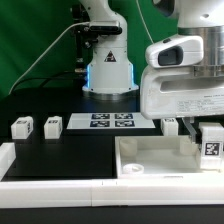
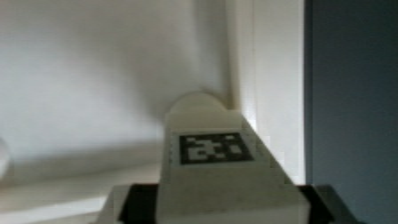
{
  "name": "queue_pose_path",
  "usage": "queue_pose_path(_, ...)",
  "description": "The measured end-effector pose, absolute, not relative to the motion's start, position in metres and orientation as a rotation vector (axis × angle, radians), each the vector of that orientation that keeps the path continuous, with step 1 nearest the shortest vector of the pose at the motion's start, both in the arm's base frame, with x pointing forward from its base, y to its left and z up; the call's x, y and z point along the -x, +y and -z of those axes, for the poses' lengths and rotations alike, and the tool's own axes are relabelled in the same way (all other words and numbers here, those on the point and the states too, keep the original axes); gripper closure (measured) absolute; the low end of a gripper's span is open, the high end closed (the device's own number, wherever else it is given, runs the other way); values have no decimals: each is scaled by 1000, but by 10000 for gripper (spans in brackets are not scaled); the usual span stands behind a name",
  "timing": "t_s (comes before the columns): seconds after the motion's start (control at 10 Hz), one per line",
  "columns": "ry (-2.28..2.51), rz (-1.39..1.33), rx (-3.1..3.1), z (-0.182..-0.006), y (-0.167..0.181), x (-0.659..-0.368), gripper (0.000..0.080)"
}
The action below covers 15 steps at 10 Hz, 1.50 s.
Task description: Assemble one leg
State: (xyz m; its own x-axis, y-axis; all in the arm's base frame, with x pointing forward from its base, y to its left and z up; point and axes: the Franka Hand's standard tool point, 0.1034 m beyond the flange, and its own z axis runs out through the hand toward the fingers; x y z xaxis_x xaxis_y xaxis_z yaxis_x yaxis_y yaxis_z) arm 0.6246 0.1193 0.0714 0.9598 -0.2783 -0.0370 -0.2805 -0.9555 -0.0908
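Wrist view, fingers [image 2: 134, 205] flanking tagged leg [image 2: 217, 160]

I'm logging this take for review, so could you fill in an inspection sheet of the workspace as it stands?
Surface: black table top with a white rim along its near edge.
Job's things: one leg is held in the gripper over the white tray-like piece; three more legs lie on the table.
Clutter: nothing seen.
Grippers: the gripper is at the exterior view's right, jaws shut on the leg.
Cables: a thin cable arcs from the arm's base toward the exterior view's left.
Surroundings: marker board in front of the arm's base; green backdrop behind.
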Motion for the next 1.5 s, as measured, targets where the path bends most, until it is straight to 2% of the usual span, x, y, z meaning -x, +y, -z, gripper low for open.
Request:
queue_pose_path(0.4, 1155, -68, 2829, -72, 120, -624, 506)
queue_pose_path(1.0, 1879, -120, 2409, -71, 121, -623, 505)
queue_pose_path(1.3, 1989, -133, 2318, -71, 123, -623, 505)
queue_pose_path(1.4, 1966, -132, 2337, -71, 124, -623, 429)
queue_pose_path(1.5, 1923, -130, 2370, -71, 124, -623, 429)
